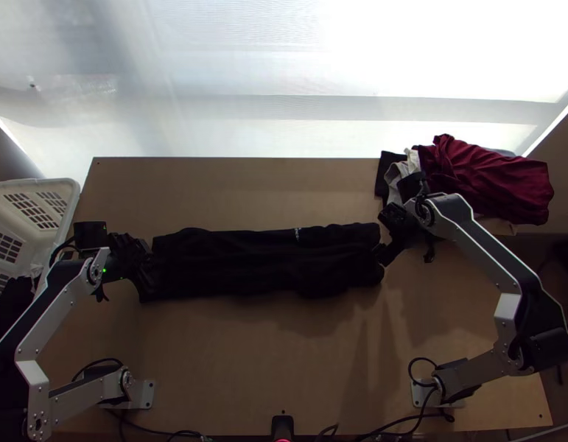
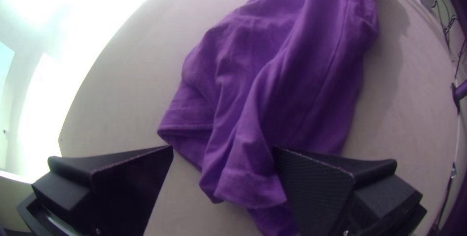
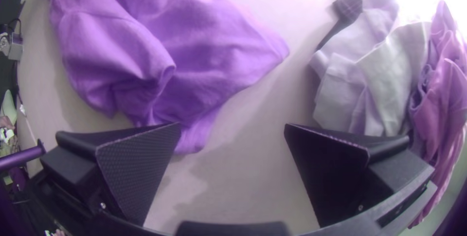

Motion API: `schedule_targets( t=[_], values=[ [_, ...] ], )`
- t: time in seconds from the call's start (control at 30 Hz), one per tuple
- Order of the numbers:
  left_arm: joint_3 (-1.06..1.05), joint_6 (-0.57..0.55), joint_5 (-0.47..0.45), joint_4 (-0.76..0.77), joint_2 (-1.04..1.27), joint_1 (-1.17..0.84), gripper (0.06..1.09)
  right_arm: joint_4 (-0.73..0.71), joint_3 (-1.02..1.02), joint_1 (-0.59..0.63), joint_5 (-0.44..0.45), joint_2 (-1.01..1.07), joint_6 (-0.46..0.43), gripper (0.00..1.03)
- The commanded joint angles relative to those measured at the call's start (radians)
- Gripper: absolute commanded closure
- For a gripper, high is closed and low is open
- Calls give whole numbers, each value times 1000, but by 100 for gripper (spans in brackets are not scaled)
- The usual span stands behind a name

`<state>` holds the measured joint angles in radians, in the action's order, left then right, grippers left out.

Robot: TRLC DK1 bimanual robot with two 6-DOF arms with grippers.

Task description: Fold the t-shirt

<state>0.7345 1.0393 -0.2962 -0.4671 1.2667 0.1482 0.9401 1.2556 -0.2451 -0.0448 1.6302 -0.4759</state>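
My left gripper point(image 1: 145, 267) and right gripper point(image 1: 385, 234) are wide open at opposite ends of the dark t-shirt point(image 1: 261, 264), a rumpled strip between the desk's point(image 1: 239, 346) side edges, bearing small white print point(image 1: 297, 233).

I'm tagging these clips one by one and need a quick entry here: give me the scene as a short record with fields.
garment: t-shirt, a long, wrinkled strip across the table
left gripper: open, at the strip's left end in the top view
right gripper: open, by the strip's right end
far right corner: piled clothes, a dark red one on top
left side: white basket
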Motion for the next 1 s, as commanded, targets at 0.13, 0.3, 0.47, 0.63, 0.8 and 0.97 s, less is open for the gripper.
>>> schedule_targets(
  t=[0.13,0.3,0.47,0.63,0.8,0.97],
  values=[
    [190,-51,-40,-171,145,70,10,74,74,-59,-1,-113,69,4],
    [235,-4,-84,-409,181,99,10,81,71,-83,0,-116,83,4],
    [249,64,-106,-525,191,168,10,85,73,-88,0,-119,82,4],
    [318,76,-112,-489,192,252,10,86,88,-132,-1,-122,100,5],
    [350,34,-55,-298,105,264,10,86,74,-191,0,-119,115,7],
    [313,-73,-46,-286,-127,134,10,85,59,-260,0,-115,148,19]
  ],
)
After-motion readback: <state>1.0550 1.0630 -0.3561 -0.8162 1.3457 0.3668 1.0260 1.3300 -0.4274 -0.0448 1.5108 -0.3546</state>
